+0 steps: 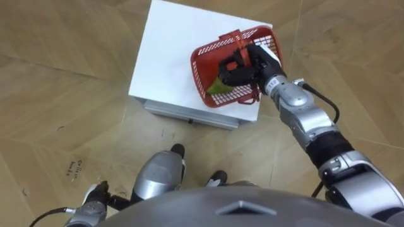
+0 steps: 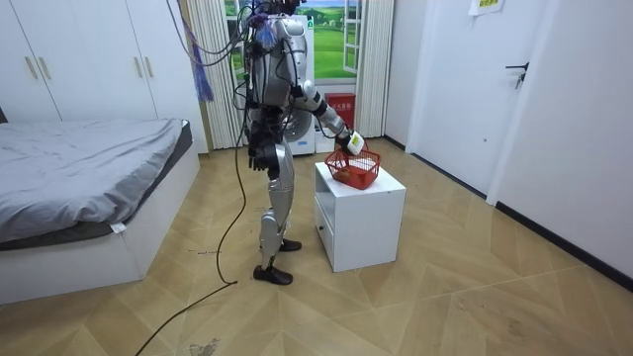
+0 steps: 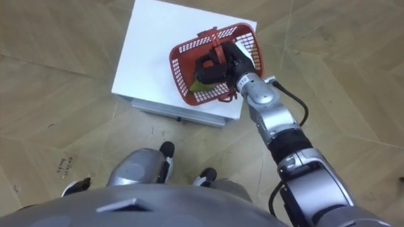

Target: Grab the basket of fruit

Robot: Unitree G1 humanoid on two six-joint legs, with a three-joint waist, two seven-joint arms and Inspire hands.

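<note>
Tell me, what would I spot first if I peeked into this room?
The bright red basket, near a corner of the white cabinet, stands out most. The robot's right hand is curled round its handle, with something green lying inside. Its left hand hangs low by its side.

Looking steeply down from the head, close above the counter (image 1: 167,57), in both eye views. Looking roughly level from well off in the room view. Shared: counter, basket (image 1: 202,63).
</note>
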